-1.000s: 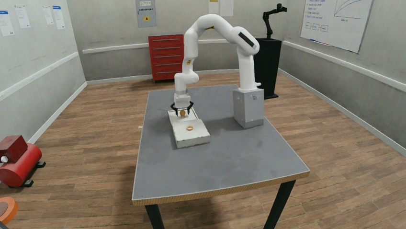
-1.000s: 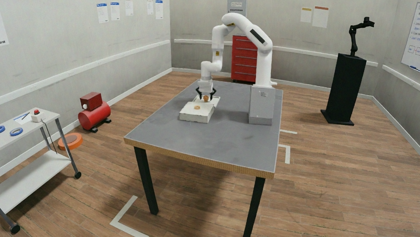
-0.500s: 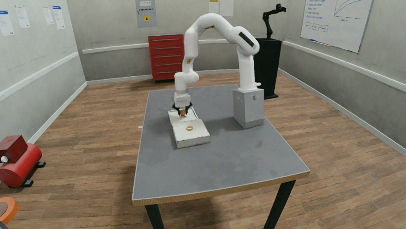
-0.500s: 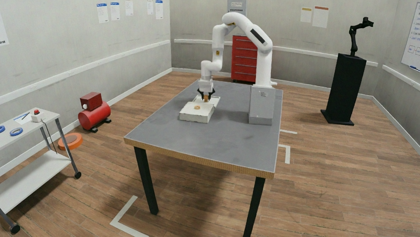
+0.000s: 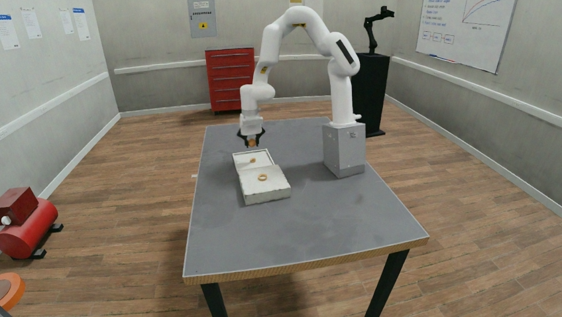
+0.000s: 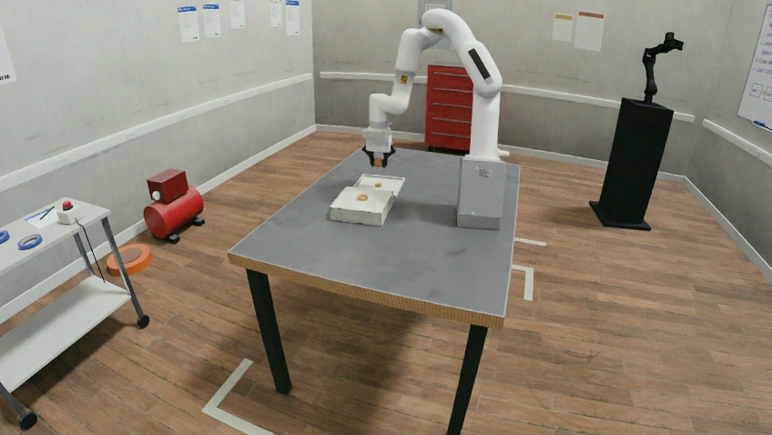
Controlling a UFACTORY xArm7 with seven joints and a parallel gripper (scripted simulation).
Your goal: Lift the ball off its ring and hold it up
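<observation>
My gripper [image 5: 251, 142] is shut on a small orange ball [image 5: 252, 143] and holds it above the far, low part of a white block [image 5: 260, 175] on the grey table. A small ring [image 5: 252, 160] lies empty on that low part, right below the ball. A second, larger ring [image 5: 262, 177] lies on the near, raised part of the block. In the exterior view the gripper [image 6: 378, 161] holds the ball [image 6: 378, 161] clearly above the empty ring [image 6: 378, 185].
The arm's grey base box [image 5: 343, 148] stands on the table to the right of the block. A red drawer cabinet [image 5: 229, 78] and a black pedestal [image 5: 369, 93] stand behind the table. A cart [image 6: 48, 269] stands at the left wall.
</observation>
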